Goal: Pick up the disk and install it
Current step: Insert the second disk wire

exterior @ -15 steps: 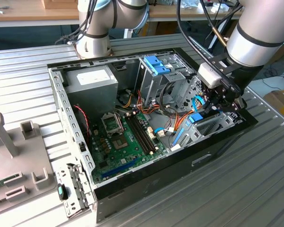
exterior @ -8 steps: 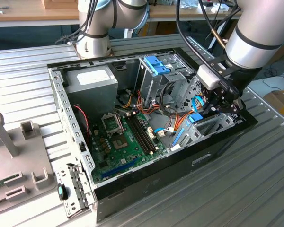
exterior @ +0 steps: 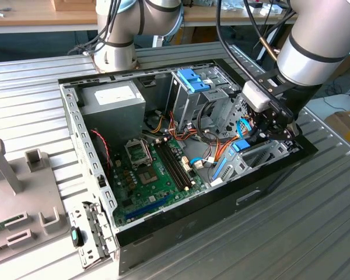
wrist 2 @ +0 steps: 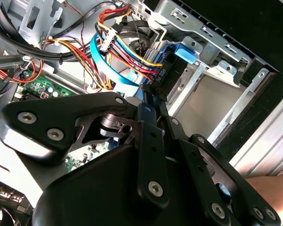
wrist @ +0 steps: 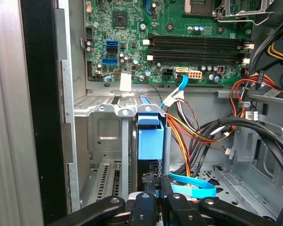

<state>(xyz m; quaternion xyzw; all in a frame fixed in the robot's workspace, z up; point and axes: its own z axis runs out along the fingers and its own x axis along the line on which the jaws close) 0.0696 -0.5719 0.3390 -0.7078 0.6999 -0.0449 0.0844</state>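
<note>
First wrist view: the end effector (wrist: 153,200), fingers drawn close together, pinches the rear edge of the disk (wrist: 150,141), which stands on edge in the drive bay (wrist: 101,136) of the open computer case (exterior: 96,169) beside the motherboard (wrist: 179,42). Picking up looks done; full seating cannot be judged. No writing is legible.

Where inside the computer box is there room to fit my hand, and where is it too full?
Free: the green board between the power supply and the case's front wall. Crowded: the corner by the drive cage, where coloured wires bunch around the end effector.
</note>
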